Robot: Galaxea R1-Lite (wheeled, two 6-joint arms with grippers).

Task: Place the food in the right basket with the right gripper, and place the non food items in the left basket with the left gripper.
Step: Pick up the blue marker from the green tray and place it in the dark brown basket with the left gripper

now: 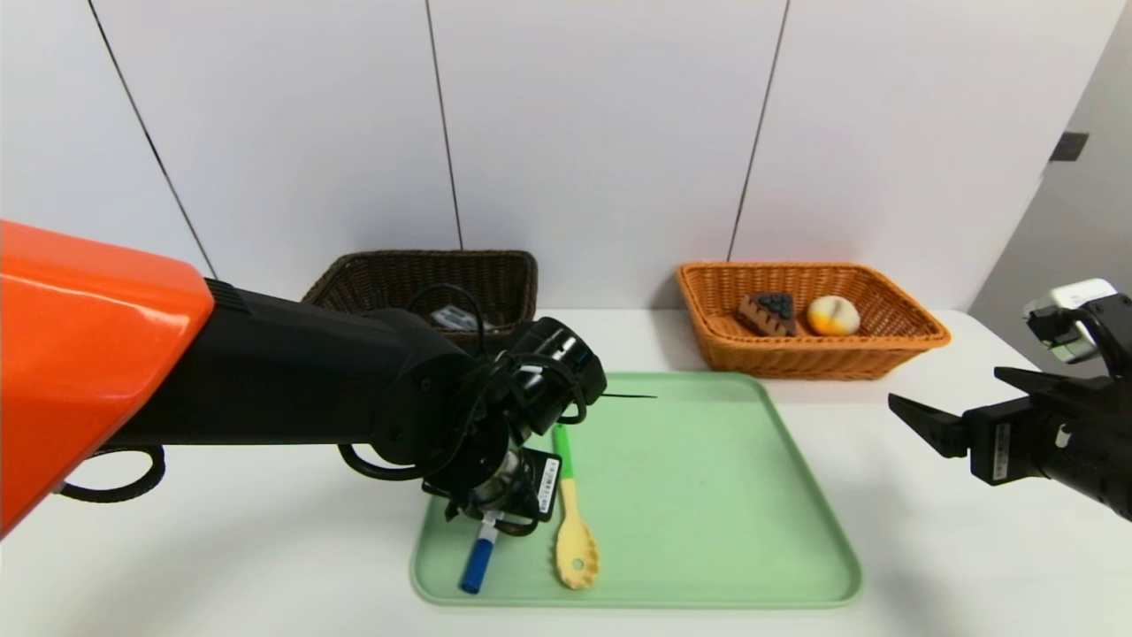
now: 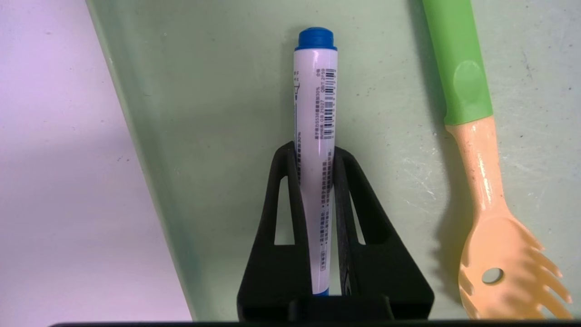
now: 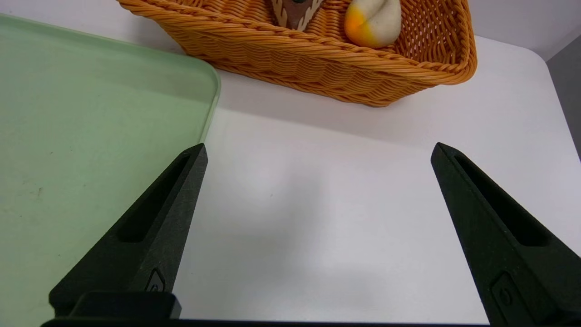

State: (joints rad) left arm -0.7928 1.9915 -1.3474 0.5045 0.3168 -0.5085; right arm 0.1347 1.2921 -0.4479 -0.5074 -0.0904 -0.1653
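Note:
A white marker (image 1: 488,524) with a blue cap lies on the green tray (image 1: 707,495) near its front left corner. My left gripper (image 1: 491,515) is down on it and is shut on the marker. In the left wrist view the two fingers of the left gripper (image 2: 314,150) press the barrel of the marker (image 2: 315,91) from both sides. The yellow slotted spoon (image 1: 575,540) with a green handle lies on the tray just beside it. The cake wedge (image 1: 768,311) and bun (image 1: 832,315) sit in the orange right basket (image 1: 884,341). My right gripper (image 1: 946,389) hovers open and empty over the table at the far right.
The dark brown left basket (image 1: 424,274) stands at the back left, behind my left arm, with a flat grey case (image 1: 453,317) inside. In the right wrist view the right gripper (image 3: 318,147) is over bare table between the tray (image 3: 91,113) and the right basket (image 3: 317,59).

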